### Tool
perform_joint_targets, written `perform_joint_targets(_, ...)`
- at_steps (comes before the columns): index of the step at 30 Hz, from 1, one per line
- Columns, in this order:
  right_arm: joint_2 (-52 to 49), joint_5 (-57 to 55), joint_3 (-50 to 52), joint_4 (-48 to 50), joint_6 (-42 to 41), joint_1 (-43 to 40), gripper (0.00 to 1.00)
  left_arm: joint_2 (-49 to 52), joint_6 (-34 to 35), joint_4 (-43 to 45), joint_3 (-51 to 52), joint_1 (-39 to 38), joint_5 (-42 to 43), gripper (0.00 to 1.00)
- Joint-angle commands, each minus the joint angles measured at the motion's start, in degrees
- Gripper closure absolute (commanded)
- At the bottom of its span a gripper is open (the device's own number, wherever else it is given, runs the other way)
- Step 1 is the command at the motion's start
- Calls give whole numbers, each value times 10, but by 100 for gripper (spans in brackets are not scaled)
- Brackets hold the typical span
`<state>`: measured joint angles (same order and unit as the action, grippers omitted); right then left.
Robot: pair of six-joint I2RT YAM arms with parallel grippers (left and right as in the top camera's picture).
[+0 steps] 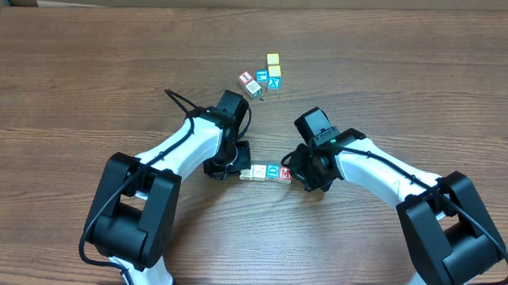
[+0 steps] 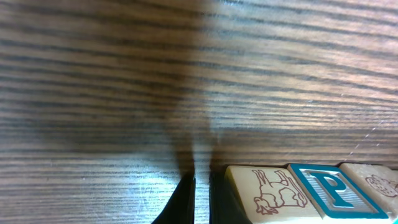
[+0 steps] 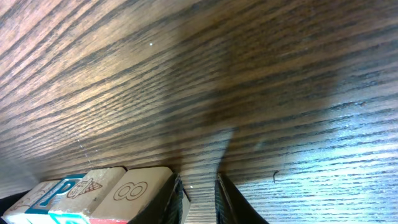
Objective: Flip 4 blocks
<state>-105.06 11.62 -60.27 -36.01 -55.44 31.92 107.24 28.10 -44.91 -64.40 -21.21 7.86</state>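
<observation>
While four small wooden alphabet cubes (image 1: pixel 265 172) sit touching in one row on the brown wooden desk (image 1: pixel 85 66), the left claw (image 2: pixel 202 182), closed and empty, stands just beside the row's left end; the right claw (image 3: pixel 200 186), narrowly parted and empty, stands beside its right end. Six more cubes (image 1: pixel 263 77) cluster farther away.

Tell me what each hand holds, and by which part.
Nothing is held. The left hand is shut beside one end of the row of blocks; the right hand, at the other end, has only table between its fingers.
</observation>
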Motion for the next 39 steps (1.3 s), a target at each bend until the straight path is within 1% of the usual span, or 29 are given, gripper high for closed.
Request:
perform_joint_targets(1, 3, 13, 3, 8, 1, 14, 78, -5, -14, -5, -16, -4, 20, 96)
perform_joint_targets(4, 3, 8, 2, 8, 2, 14, 78, -5, -24, -19, -33, -4, 17, 96)
perform_joint_targets(6, 3, 4, 1, 8, 17, 9, 77, -5, -24, -35, -47, -3, 6, 96)
perform_joint_targets(11, 3, 5, -7, -6, 31, -14, 76, -5, -24, -80, -85, 10, 1, 91)
perform_joint_targets(15, 3, 5, -7, -10, 32, -24, 76, -5, -24, -90, -92, 18, 1, 89)
perform_joint_targets(21, 3, 5, -7, -13, 45, -24, 76, -5, -24, -102, -92, 17, -9, 92)
perform_joint_targets(23, 3, 5, -10, -16, 49, -24, 78, -5, -24, -106, -92, 17, -14, 96)
perform_joint_targets(25, 3, 21, -10, -18, 49, -24, 86, -5, -24, -116, -92, 17, -15, 96)
perform_joint_targets(27, 3, 32, -10, -23, 49, -24, 89, -5, -24, -123, -90, 15, -14, 96)
perform_joint_targets(28, 3, 31, -10, -29, 49, -24, 92, -5, -24, -123, -87, 12, -15, 96)
perform_joint_targets(31, 3, 30, -9, -40, 49, -23, 92, -5, -23, -116, -72, 3, -14, 96)
perform_joint_targets(39, 3, 24, -9, -33, 49, -23, 91, -4, -12, -47, -25, -17, -14, 96)
